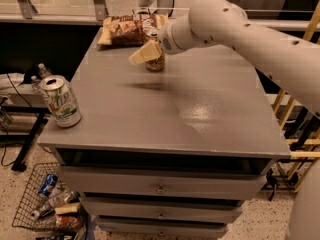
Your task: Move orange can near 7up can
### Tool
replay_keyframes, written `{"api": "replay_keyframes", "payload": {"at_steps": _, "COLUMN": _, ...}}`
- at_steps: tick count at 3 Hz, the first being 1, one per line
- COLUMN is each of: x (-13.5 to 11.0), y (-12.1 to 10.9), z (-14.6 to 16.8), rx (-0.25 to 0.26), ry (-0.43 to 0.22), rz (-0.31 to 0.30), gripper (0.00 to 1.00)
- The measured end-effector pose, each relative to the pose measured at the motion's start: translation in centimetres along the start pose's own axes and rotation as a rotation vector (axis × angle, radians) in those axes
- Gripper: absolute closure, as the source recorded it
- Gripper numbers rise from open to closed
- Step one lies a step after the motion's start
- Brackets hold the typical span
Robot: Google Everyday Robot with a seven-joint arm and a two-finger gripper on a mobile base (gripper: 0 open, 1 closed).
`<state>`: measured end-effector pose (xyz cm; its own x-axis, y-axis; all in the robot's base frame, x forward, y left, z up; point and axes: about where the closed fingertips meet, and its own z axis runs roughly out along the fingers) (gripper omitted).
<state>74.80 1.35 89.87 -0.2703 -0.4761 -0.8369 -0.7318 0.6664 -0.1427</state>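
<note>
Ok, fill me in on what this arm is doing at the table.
The robot's arm reaches over the grey table and has its tool right at the orange can, which stands upright at the far side beside a chip bag. The tool does not yet have hold of the can. The 7up can stands at the near left corner, far from the orange can, so the move is not yet done.

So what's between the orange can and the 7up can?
Only bare tabletop, per the camera view; the gripper is at the orange can.
</note>
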Motion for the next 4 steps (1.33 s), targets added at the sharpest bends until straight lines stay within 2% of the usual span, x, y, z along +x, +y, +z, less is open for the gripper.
{"api": "replay_keyframes", "payload": {"at_steps": 1, "x": -0.3, "y": -0.2, "z": 0.1, "rx": -0.007, "ry": -0.006, "rz": 0.016, "gripper": 0.18}}
{"api": "replay_keyframes", "payload": {"at_steps": 3, "x": -1.5, "y": 0.6, "z": -1.3, "rx": -0.042, "ry": -0.040, "rz": 0.038, "gripper": 0.64}}
{"api": "replay_keyframes", "payload": {"at_steps": 4, "x": -2.7, "y": 1.8, "z": -2.8, "rx": -0.115, "ry": -0.090, "rz": 0.037, "gripper": 0.88}}
